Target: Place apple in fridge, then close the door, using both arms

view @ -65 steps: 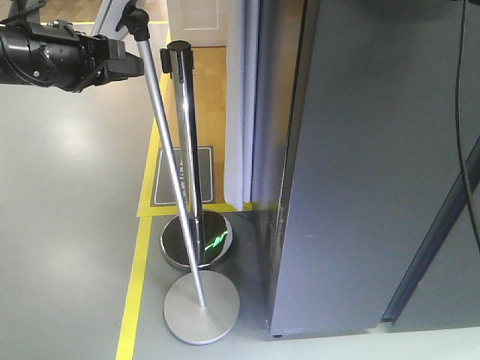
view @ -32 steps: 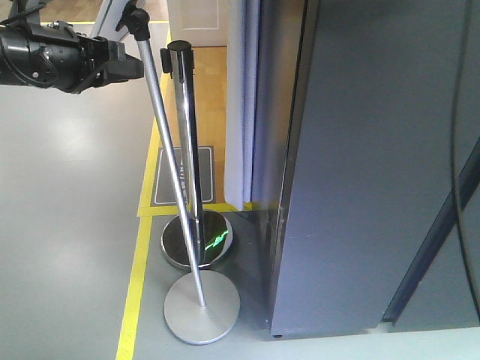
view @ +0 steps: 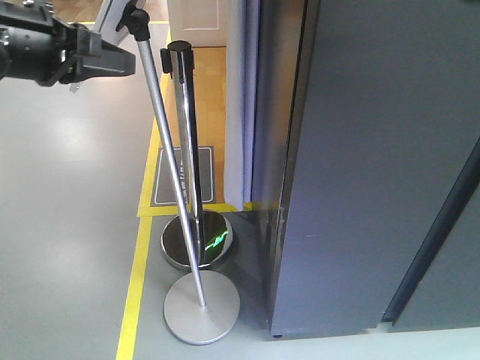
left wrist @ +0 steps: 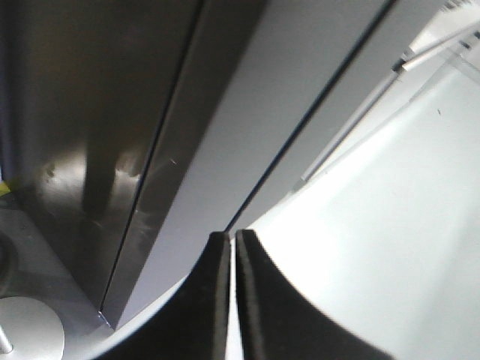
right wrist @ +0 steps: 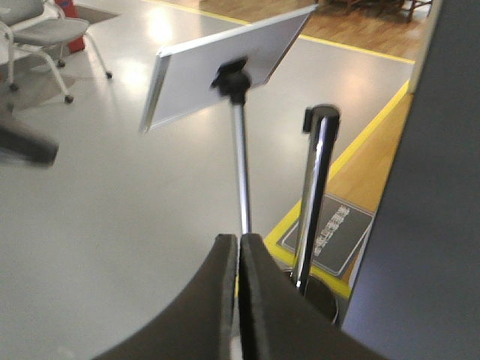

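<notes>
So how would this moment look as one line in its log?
fridge: closed | apple: not visible | left gripper: shut, empty | right gripper: shut, empty

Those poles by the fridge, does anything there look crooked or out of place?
Yes. The thin sign stand leans sideways, crossing in front of the upright chrome stanchion, its flat round base by the fridge corner. Its sign board sits tilted too. Nothing looks spilled or broken.

Fridge (view: 375, 172) at right, two stanchion poles (view: 185, 142) just left of it, their bases (view: 201, 306) on the floor (view: 67, 225), one before the other, left arm (view: 52, 52) upper left, sign board (right wrist: 225, 64) atop the leaning pole.
</notes>
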Robot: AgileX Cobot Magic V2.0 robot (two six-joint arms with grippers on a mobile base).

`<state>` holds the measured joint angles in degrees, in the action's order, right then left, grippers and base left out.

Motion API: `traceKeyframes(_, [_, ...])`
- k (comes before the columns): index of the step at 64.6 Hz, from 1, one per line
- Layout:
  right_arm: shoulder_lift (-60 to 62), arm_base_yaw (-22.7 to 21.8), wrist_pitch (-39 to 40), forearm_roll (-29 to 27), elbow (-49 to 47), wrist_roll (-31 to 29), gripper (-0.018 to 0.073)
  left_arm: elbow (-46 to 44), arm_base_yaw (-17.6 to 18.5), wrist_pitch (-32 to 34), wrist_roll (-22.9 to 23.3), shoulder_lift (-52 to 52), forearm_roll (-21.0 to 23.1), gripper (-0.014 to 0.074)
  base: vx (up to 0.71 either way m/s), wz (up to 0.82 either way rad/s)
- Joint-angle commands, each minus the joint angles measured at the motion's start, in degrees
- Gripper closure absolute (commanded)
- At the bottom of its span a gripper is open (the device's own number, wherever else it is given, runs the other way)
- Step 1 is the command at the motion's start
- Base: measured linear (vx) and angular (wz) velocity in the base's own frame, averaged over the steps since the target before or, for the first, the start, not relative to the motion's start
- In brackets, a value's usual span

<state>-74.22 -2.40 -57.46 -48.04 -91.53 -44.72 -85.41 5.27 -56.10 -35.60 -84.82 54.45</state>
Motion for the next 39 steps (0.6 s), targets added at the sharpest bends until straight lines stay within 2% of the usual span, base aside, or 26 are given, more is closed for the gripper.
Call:
traceKeyframes(1, [7.19,-0.27,5.34,-4.07,8.66,-4.49,0.0564,2.1,-0.02,2.1,-0.06,5.4,1.27,0.0603,0.0,0.0])
traceKeyframes(10, [17.78,-0.27,11.66,-6.6,25.67,-7.18,0.0564,12.92,-0.02,6.68,-0.6,12.34,0.99,0.0603,0.0,0.0])
traceKeyframes(22, [30.7,-0.27,14.27,-6.28,45.62,-7.38,0.0564,34.12,-0.02,16.7,-3.15,25.09,0.99,0.0603,0.0,0.0])
traceKeyframes(32, [38.71,-0.27,14.27,-6.28,57.0,-7.53,0.0564,51.28,-0.02,24.85,-3.1,35.17,3.59,0.0603,0.0,0.0])
traceKeyframes(39, [42.81,-0.27,14.14,-6.28,61.09,-7.53,0.0564,58.69,-0.02,28.56,-2.99,40.73,6.08,0.0603,0.0,0.0])
